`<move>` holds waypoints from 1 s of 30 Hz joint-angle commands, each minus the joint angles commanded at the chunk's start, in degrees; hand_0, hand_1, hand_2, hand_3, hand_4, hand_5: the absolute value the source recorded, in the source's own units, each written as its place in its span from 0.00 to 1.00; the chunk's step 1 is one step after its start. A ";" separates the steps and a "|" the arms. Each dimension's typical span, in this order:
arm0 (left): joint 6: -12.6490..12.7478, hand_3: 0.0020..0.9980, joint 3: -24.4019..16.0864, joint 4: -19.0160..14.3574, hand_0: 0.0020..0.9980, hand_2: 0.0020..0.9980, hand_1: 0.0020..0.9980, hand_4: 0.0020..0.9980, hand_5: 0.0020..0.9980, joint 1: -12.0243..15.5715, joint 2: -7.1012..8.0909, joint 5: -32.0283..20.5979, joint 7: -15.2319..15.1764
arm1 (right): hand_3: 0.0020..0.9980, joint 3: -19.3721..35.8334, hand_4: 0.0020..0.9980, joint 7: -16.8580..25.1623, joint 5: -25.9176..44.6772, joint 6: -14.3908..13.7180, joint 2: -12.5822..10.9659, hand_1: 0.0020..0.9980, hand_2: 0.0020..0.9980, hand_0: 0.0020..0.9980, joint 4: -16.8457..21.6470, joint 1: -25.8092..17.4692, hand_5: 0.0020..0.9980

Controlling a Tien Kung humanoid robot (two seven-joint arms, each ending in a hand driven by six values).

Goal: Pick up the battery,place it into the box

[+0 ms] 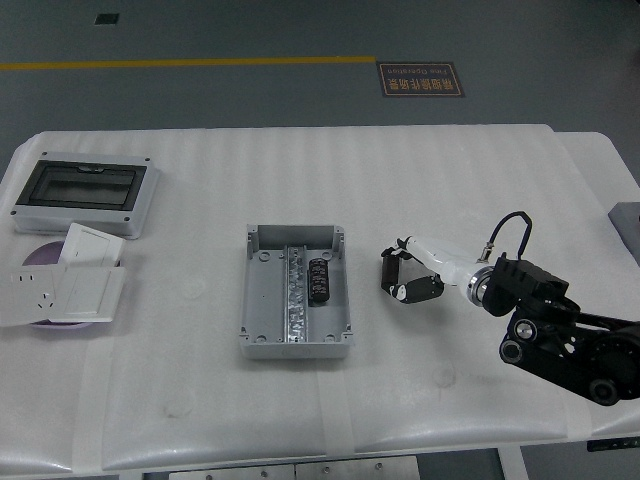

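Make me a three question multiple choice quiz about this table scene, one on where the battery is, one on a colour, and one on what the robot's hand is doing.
1. Where is the battery?
A. inside the grey box
B. on the table right of the box
C. in the right hand

2. What colour is the battery?
A. white
B. black
C. yellow

3. What state is the right hand in?
A. gripping the battery
B. pressing on the box lid
C. holding nothing, fingers loosely bent, right of the box

Key: 1 A, the battery lies beside the box's centre rail. 2 B, it looks dark against the grey. 3 C, nothing sits between the fingers.
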 joint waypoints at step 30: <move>-0.68 0.62 -1.36 -0.03 0.65 0.60 0.67 0.62 0.00 0.49 -0.10 1.57 0.53 | 0.78 3.20 0.61 2.35 -0.74 -7.01 9.79 0.74 0.76 0.78 7.56 0.18 0.28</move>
